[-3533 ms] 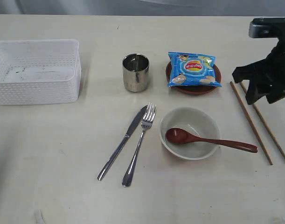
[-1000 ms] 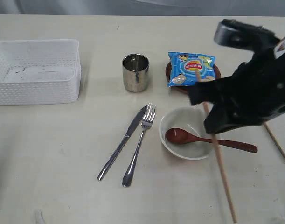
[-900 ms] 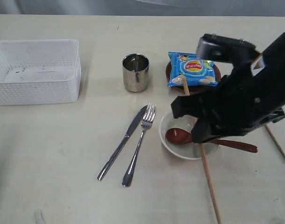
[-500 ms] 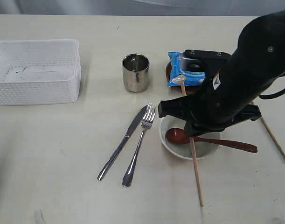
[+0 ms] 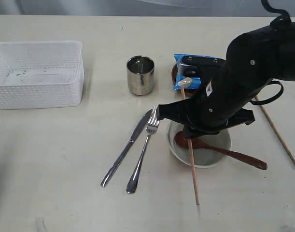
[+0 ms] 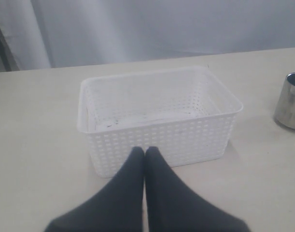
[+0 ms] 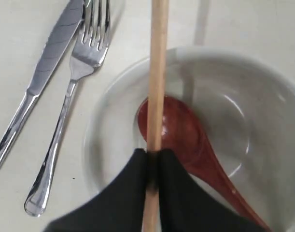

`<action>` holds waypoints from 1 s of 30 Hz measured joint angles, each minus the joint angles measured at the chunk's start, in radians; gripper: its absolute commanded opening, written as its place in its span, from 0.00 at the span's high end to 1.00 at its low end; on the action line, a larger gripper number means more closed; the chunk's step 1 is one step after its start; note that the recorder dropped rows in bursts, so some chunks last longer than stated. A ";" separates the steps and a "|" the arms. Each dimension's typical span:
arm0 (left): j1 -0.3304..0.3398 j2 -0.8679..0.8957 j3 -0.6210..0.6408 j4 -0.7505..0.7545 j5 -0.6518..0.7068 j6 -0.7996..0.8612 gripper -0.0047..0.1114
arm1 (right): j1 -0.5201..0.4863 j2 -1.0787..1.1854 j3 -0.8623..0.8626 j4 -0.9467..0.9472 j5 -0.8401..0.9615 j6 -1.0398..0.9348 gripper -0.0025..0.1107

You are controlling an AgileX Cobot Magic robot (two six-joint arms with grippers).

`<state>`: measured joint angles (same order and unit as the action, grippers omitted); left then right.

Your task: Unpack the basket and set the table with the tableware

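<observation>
Basket (image 5: 38,72) stands at the left end of the table (image 5: 55,169); left gripper (image 6: 145,154) sits just before it, jaws pressed together, holding nothing; cup (image 5: 140,75) stands upright mid-table; knife (image 5: 128,147) and fork (image 5: 145,150) lie side by side; right gripper (image 7: 154,154) clamps one chopstick (image 7: 157,72) across the bowl (image 5: 205,160), which contains the spoon (image 5: 244,158); second chopstick (image 5: 277,135) lies on the table, far right.
</observation>
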<state>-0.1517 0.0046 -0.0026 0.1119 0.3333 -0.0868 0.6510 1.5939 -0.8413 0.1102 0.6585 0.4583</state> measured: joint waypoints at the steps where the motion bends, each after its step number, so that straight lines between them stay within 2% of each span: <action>1: 0.000 0.000 0.000 0.000 0.000 0.000 0.96 | 0.000 0.000 0.000 0.000 0.000 0.002 0.91; 4: 0.000 0.000 0.000 0.000 0.000 0.000 0.96 | 0.000 0.002 0.000 0.000 0.000 0.004 0.61; 5: 0.000 0.000 0.000 0.000 0.000 0.000 0.96 | 0.000 0.002 -0.002 0.000 0.007 0.004 0.57; 10: 0.000 0.000 0.000 0.000 0.000 0.000 0.96 | 0.000 0.004 -0.082 -0.006 0.123 0.005 0.57; 16: 0.000 0.000 0.000 0.000 0.000 0.000 0.96 | 0.016 -0.001 -0.285 -0.045 0.328 -0.050 0.57; 18: 0.000 0.000 0.000 0.000 0.000 0.000 0.96 | 0.056 -0.024 -0.332 -0.041 0.360 -0.064 0.61; 21: 0.000 0.000 0.000 0.000 0.000 0.000 0.96 | 0.136 -0.073 -0.350 -0.037 0.387 -0.068 0.82; 24: 0.000 0.000 0.000 0.000 0.000 0.000 0.96 | 0.205 -0.097 -0.334 -0.033 0.402 -0.059 0.98; 30: 0.000 0.000 0.000 0.000 0.000 0.000 0.96 | 0.363 -0.110 -0.263 -0.028 0.326 0.014 0.98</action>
<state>-0.1517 0.0046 -0.0026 0.1119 0.3333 -0.0868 1.0139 1.4836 -1.1041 0.0825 0.9846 0.4721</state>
